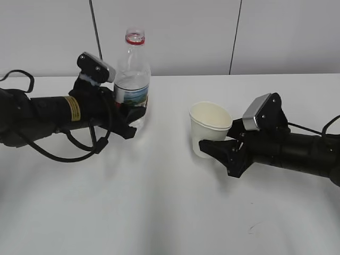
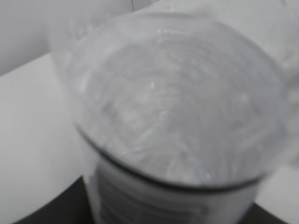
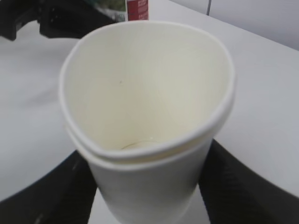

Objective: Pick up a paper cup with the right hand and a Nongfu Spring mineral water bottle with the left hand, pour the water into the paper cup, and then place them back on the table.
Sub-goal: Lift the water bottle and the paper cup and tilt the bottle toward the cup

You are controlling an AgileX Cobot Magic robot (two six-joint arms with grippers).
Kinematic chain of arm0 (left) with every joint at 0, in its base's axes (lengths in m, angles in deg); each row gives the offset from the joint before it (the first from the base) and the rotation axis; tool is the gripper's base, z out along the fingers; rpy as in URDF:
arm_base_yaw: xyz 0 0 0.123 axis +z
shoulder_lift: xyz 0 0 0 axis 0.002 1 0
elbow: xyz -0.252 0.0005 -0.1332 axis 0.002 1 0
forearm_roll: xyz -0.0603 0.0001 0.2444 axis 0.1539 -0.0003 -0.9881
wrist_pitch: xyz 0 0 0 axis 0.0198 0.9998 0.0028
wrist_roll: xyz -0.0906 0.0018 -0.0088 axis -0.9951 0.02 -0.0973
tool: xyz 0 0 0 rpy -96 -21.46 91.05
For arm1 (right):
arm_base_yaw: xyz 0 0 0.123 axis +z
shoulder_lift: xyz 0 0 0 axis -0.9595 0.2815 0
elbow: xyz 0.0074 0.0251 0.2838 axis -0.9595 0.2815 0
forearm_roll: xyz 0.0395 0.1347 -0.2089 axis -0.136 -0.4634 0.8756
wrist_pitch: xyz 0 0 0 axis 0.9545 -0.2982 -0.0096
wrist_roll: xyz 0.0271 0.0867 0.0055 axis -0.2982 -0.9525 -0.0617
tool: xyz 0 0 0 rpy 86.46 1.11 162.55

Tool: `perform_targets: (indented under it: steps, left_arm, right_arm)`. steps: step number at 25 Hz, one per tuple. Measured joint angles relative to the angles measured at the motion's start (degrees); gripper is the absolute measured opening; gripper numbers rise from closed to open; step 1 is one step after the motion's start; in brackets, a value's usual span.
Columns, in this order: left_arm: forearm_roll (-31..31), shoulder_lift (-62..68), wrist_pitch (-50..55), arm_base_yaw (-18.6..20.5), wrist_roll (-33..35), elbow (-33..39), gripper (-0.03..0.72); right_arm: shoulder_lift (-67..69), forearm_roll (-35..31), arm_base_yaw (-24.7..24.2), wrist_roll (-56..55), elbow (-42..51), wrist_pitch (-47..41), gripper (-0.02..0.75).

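surface: white surface [image 1: 159,212] under pale wall panels, with a few faint scuffs toward the front.
paper cup: the paper cup [image 1: 209,129] stands right of centre, slightly tilted; its rim looks squeezed to an oval in the right wrist view, and the inside seems dry and empty.
right hand: the right hand [image 1: 212,142] has its fingers closed against the cup's lower wall, one on each side; whether the cup's base is off the surface i cannot tell.
bottle: the nongfu spring mineral water bottle [image 1: 132,79] stands upright left of centre, no cap visible on the open neck.
left hand: the left hand [image 1: 133,114] has its fingers around the bottle's lower body at label height; the left wrist view is blurred and filled by the clear bottle, so the grip is judged from the exterior view.
progress: both grasps look made; lifting, pouring and setting down remain.
surroundings: nothing else lies nearby; cup and bottle are well apart, with nothing in the gap between them.
in the way: only the arms' own cables, trailing behind each forearm.
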Motion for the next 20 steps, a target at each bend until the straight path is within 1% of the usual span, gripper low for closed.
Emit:
perform_targets:
  steps: [3, 7, 13, 16, 20]
  left_arm:
    - [-1.6, -2.7, 1.7, 0.0, 1.6, -0.1, 0.311]
    - [-5.9, -4.4, 6.8, -0.3, 1.8, -1.8, 0.311]
    - [-12.1, -4.6, 19.4, -2.9, 2.0, -6.8, 0.311]
    - [-15.5, -4.6, 23.4, -4.3, 2.0, -9.0, 0.311]
    - [-18.5, -4.6, 25.6, -4.8, 2.0, -10.7, 0.311]
  right_arm:
    - [0.0, 0.8, 0.0, -0.7, 0.0, -0.1, 0.473]
    - [0.0, 0.9, 0.0, -1.1, 0.0, -0.1, 0.473]
    - [0.0, 2.2, 0.0, -2.6, -1.0, -0.5, 0.443]
    - [0.0, 2.5, 0.0, -2.9, -1.3, -0.5, 0.438]
    - [0.0, 2.6, 0.0, -3.1, -1.5, -0.9, 0.435]
